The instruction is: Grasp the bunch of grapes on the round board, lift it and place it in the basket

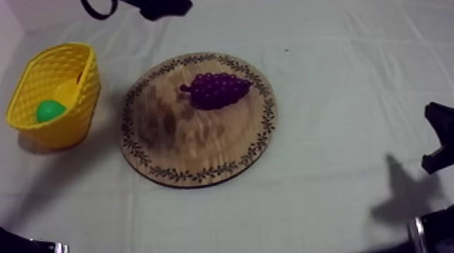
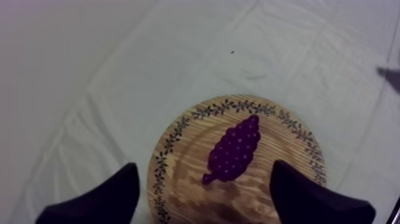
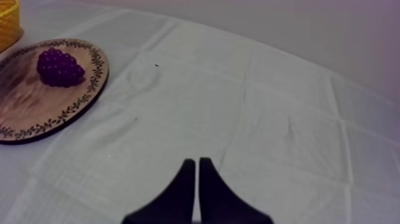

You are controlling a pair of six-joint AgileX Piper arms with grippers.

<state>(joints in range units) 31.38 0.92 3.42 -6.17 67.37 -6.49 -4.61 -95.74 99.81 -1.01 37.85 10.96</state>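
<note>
The grapes [image 1: 216,90] are lying near the board [image 1: 201,153]'s far edge, probably light and slippery, so I'm eyeing the fat middle. Left gripper [image 2: 203,165] is hovering above, spread wide - right gripper [image 3: 196,164] is sitting pressed together.

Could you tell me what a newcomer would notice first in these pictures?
The purple bunch of grapes lies on the round wooden board mid-table, with the yellow basket beside the board. The left gripper hangs open, aimed at the grapes; the right gripper is shut over bare cloth.
</note>
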